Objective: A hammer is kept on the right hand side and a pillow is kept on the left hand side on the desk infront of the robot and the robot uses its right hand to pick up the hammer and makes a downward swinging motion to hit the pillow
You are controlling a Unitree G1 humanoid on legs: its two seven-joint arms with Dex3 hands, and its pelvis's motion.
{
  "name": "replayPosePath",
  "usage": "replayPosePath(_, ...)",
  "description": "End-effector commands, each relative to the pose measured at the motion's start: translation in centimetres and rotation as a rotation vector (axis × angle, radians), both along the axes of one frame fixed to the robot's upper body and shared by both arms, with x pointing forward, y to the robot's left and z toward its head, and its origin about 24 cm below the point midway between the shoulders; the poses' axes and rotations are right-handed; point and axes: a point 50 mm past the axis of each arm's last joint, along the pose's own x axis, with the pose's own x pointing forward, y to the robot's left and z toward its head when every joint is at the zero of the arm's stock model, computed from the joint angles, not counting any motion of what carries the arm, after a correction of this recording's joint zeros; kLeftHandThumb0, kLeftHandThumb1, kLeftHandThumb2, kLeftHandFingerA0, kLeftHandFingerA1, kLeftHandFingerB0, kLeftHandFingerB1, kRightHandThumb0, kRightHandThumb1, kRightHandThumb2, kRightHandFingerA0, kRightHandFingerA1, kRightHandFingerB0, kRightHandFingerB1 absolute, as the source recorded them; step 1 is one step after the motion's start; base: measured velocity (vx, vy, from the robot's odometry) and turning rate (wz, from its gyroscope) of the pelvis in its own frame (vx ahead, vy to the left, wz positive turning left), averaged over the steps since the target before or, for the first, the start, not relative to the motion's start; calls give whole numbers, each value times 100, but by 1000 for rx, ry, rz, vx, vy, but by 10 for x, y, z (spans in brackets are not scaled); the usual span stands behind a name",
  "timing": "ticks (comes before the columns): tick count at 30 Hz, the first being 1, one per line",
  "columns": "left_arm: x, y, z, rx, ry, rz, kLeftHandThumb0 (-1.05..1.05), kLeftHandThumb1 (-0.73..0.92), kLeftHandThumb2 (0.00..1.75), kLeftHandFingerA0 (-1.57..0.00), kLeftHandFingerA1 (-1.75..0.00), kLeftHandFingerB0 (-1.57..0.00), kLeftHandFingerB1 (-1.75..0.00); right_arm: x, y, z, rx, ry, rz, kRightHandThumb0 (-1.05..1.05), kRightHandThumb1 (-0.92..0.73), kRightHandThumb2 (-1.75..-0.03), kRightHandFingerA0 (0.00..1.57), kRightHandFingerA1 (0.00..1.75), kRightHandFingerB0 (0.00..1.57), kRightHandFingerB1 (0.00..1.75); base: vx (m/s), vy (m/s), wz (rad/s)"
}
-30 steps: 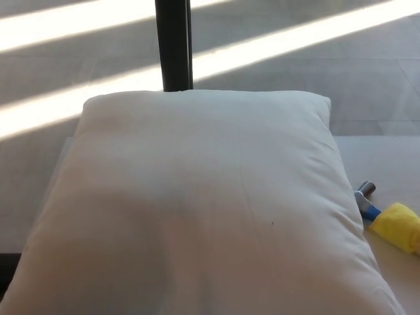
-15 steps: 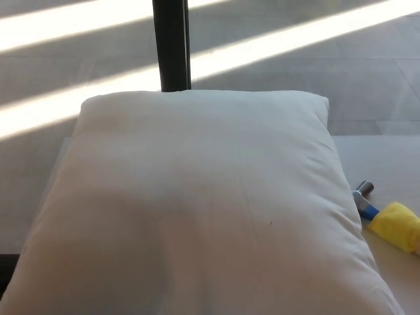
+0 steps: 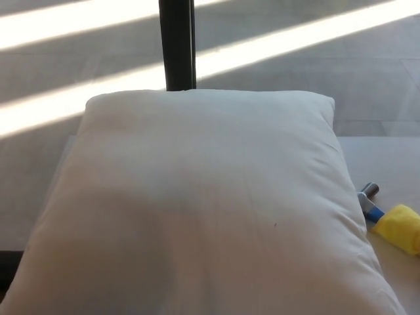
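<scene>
Head view only. White pillow point(image 3: 203, 203) lies flat on the pale desk point(image 3: 387, 157) and fills most of the frame, from the near edge to roughly a third of the way down from the top of the picture; its far corners are rounded, its surface smooth with faint creases and one small dark speck right of centre. Near-left part of the pillow sits in soft shadow. Hammer point(image 3: 387, 215) lies on the desk at the right, just beside the pillow's right edge: metal head point(image 3: 367, 191) at the far end, a short blue section below it, then a yellow grip point(image 3: 401, 226) running toward the near right and cut off by the frame edge. Whether the head touches the pillow cannot be told. Neither robot hand shows in this view, so how far either is open, or whether it has hold of anything, cannot be told; nothing visible is in contact with the hammer. Beyond the desk, grey floor point(image 3: 295, 85) crossed by bright diagonal bands of sunlight. A dark upright post point(image 3: 177, 42) stands behind the pillow's far edge, left of centre.
</scene>
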Motion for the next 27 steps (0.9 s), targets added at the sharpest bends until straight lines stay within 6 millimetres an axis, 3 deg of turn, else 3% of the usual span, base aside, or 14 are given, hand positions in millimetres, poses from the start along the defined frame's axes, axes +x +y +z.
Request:
replayPosePath(1,-1,2,3,12,-12,-1,-60,76,63,-50,-52,-46,-43,9,16,-6,-219,98,187,-67,-67,-60,21,56,30,32,0,0,0)
replayPosePath(4,-1,2,3,14,-10,-2,-59,76,63,-52,-53,-48,-44,13,19,-19,-290,126,248,-65,-66,-60,24,54,32,31,0,0,0)
replayPosePath(9,-2,1,2,16,-11,-7,-58,77,63,-50,-52,-46,-44,28,8,-28,-437,225,240,-63,-67,-61,27,51,39,33,0,0,0)
replayPosePath(10,-2,2,2,12,-13,-2,-58,77,63,-51,-53,-46,-43,30,7,-28,-453,234,238,-66,-54,-88,22,55,31,47,0,0,0)
replayPosePath(14,-2,1,2,11,-13,1,-59,76,63,-52,-55,-47,-44,33,4,-28,-477,251,248,-68,-54,-89,22,57,36,49,0,0,0)
replayPosePath(15,-2,2,2,5,-15,4,-59,76,63,-51,-55,-47,-44,34,3,-29,-490,264,253,-67,-54,-89,23,58,38,49,0,0,0)
replayPosePath(16,-2,2,2,15,-4,-3,-60,77,63,-52,-54,-47,-43,34,2,-29,-490,269,259,-68,-67,-60,24,53,46,35,0,0,0)
replayPosePath(27,-5,1,0,18,13,-15,-59,78,63,-51,-50,-47,-43,55,24,-28,-654,269,409,-55,-62,-59,32,50,49,37,0,0,0)
